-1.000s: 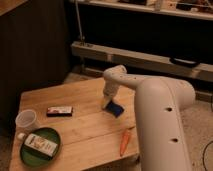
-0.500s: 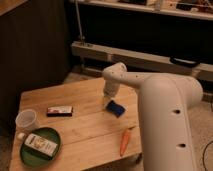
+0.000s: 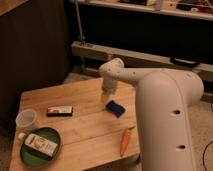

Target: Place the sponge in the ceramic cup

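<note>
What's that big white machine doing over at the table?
It's a one-armed robot meant to put a sponge into a cup. Its gripper hangs low over the wooden table, right next to the blue sponge, which lies flat and is not yet lifted. The pale ceramic cup stands across the table beside a green plate.

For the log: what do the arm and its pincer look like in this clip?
The arm is a bulky, smooth off-white shell of rounded segments, with small dark dots on its nearest section; no loose cables show. The pincer, pale like the arm, sits over the table near the sponge.
</note>
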Motion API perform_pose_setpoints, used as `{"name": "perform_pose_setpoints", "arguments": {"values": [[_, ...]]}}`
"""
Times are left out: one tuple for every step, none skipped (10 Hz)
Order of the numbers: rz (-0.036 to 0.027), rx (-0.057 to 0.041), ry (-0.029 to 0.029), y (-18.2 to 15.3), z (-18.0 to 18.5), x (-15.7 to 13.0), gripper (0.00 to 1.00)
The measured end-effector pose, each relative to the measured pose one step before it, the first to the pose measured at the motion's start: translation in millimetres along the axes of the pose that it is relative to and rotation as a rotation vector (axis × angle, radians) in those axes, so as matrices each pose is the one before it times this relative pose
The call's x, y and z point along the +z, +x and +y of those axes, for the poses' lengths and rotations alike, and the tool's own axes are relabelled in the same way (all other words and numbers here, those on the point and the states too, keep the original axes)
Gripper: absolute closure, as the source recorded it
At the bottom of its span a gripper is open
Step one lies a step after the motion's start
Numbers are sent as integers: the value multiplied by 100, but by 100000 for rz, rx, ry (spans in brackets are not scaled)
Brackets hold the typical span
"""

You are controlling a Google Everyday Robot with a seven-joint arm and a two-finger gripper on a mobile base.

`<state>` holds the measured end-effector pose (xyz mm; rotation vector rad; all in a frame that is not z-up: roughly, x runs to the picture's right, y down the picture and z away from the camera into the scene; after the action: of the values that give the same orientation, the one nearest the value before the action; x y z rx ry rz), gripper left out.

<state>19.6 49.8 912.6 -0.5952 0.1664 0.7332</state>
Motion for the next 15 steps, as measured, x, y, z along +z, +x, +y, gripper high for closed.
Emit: {"name": "perform_pose_setpoints", "arguments": {"values": [[-26,1992,217,18,-338,1296,35],[-150,1195,123,-122,-118,627,35],[-171,1406,117,-19,-164,556,35],[-569,1511,763,11,-423,181,35],[-925,1516,304,20,-123,-21,35],[-986,772,615,-76,-49,-307,35],[-434,317,609,-44,-21,-135,35],[-316,83,295,-97,98,-68,35],[-24,-20,14,-29,120,28,35],[275,-13,-101,66,132,92,35],[286,59,-123,80,134,31,35],[411,113,-71,145,120,34,35],[252,78,9,103,91,-30,35],[250,128,-8,190,91,-146,35],[260,210,32,296,72,-322,35]]}}
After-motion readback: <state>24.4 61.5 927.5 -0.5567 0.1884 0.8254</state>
